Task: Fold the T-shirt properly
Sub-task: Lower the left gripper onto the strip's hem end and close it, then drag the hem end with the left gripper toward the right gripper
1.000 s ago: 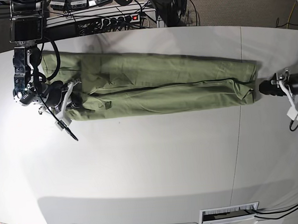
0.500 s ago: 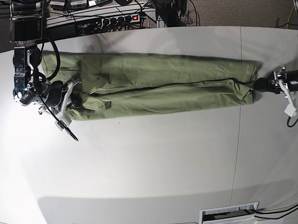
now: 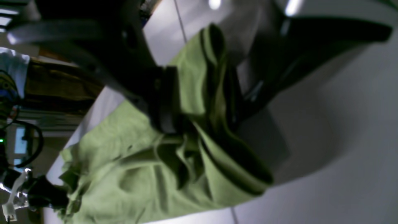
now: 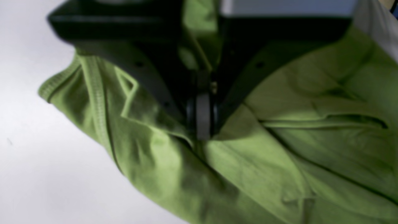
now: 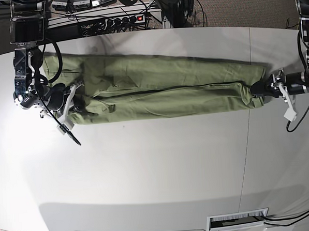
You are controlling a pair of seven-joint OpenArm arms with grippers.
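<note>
T-shirt [image 5: 158, 92]: long folded band across table [image 5: 157, 172] | soft, light, limp, bunches | left gripper [image 5: 258, 88] spread around hem end | right gripper [image 5: 77, 101] pinching opposite end; grip layered edges.

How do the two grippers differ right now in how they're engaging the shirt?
The right gripper is shut, pinching a fold of the T-shirt at one end; the left gripper stands open, its fingers straddling the hem at the other end without clamping it. In the base view the right gripper lies over the cloth, while the left gripper only reaches its edge. Both sit a little above the table top.
</note>
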